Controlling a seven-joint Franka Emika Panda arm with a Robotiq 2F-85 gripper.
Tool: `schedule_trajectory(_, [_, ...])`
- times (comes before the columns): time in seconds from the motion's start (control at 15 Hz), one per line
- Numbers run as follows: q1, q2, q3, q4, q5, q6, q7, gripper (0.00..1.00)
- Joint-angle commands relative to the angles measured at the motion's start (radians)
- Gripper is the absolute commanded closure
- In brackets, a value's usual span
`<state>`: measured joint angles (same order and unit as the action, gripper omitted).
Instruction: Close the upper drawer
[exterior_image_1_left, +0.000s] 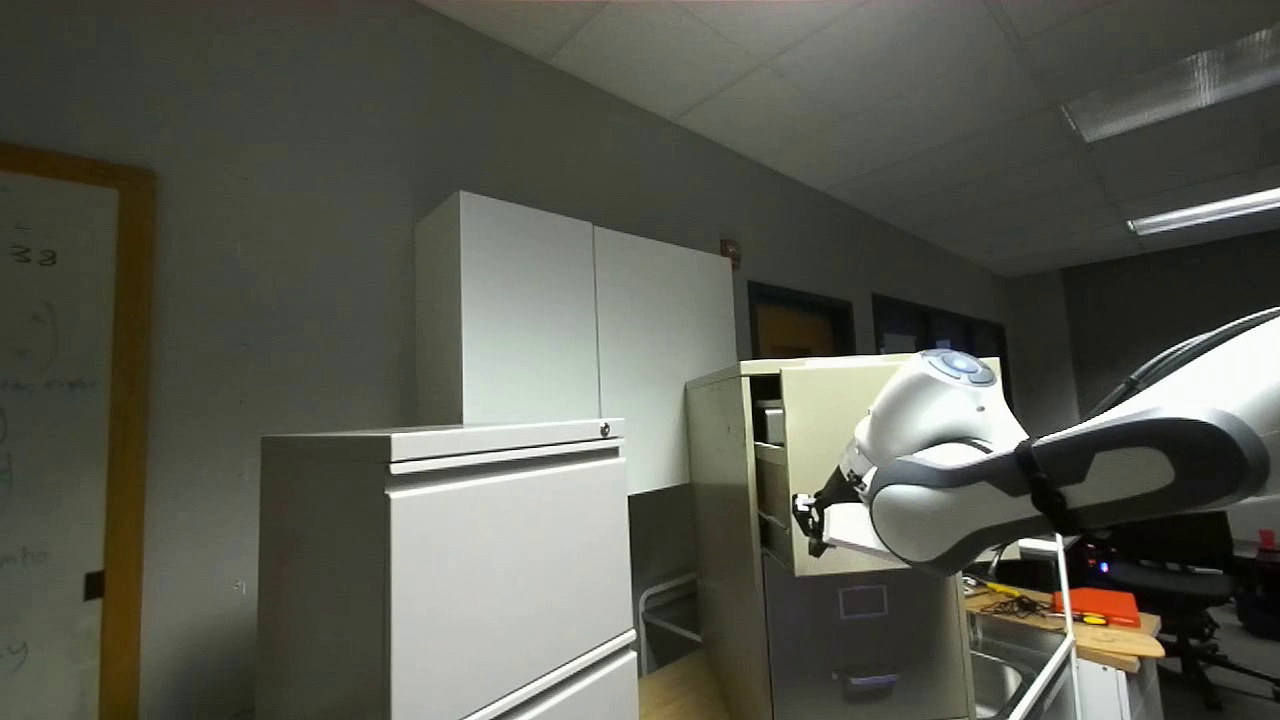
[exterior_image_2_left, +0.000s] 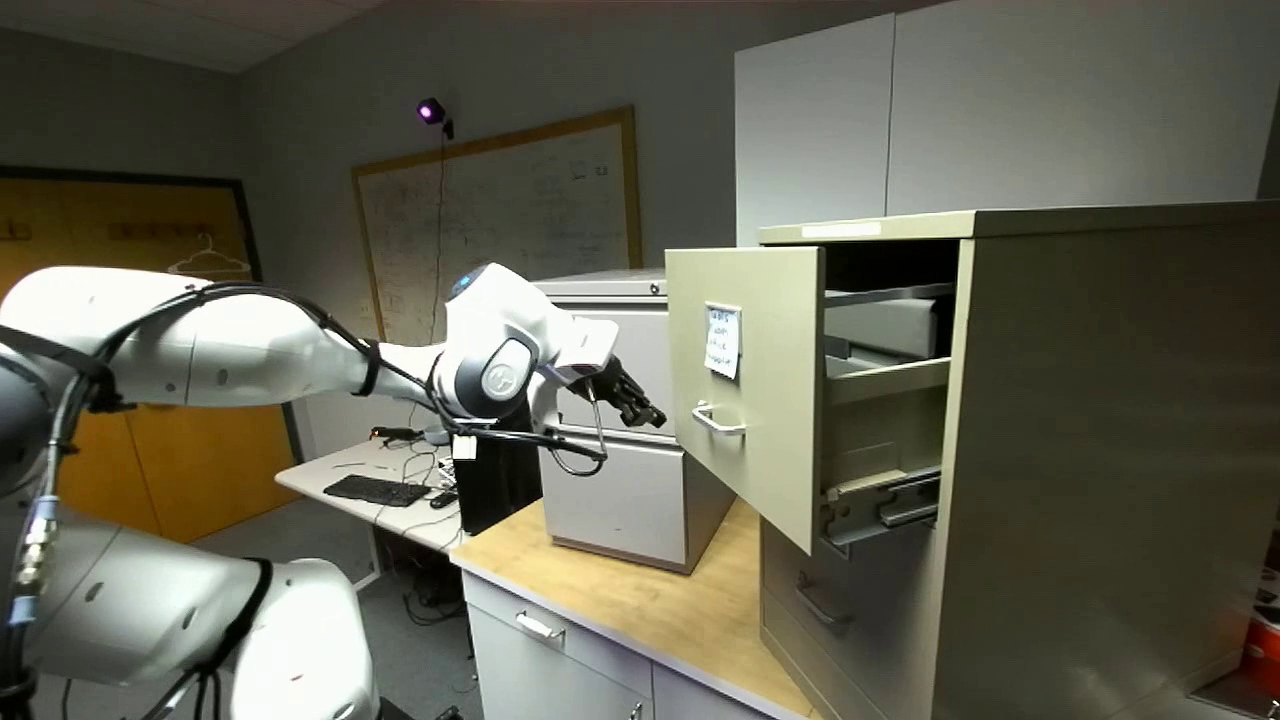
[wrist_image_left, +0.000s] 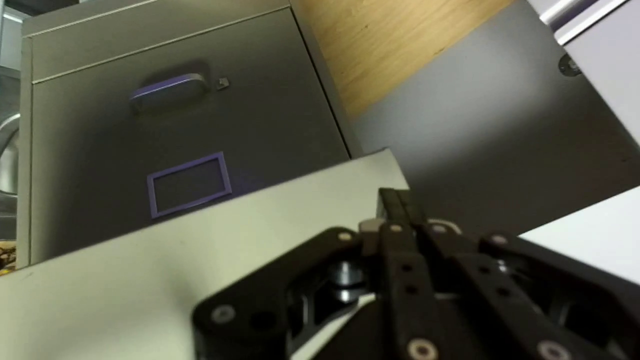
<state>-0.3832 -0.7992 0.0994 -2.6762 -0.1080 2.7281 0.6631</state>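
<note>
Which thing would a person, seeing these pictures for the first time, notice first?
Probably the upper drawer, standing open from the beige filing cabinet in both exterior views, with a handwritten note on its front. Next, perhaps the white robot arm stretched toward it, its gripper near the edge of that front.

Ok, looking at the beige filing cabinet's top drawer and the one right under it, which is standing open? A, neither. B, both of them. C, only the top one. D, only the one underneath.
C: in an exterior view the upper drawer juts out of the filing cabinet with part of its inside showing, while the drawer below sits flush.
</note>
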Motion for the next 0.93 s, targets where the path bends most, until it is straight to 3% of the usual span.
schedule_trajectory(0.0, [0.009, -0.074, -0.004, -0.011, 0.04, -0.013, -0.046, 1.0])
schedule_trajectory(0.27, [-0.101, -0.039, 0.06, 0.011, 0.022, 0.116, 0.013, 1.0])
schedule_trajectory(0.47, [-0.222, 0.007, 0.132, 0.028, 0.025, 0.245, 0.045, 1.0])
schedule_trajectory(0.73, [-0.398, 0.061, 0.305, 0.051, 0.031, 0.343, 0.094, 1.0])
schedule_trajectory(0.87, [-0.503, 0.081, 0.424, 0.071, 0.032, 0.366, 0.121, 1.0])
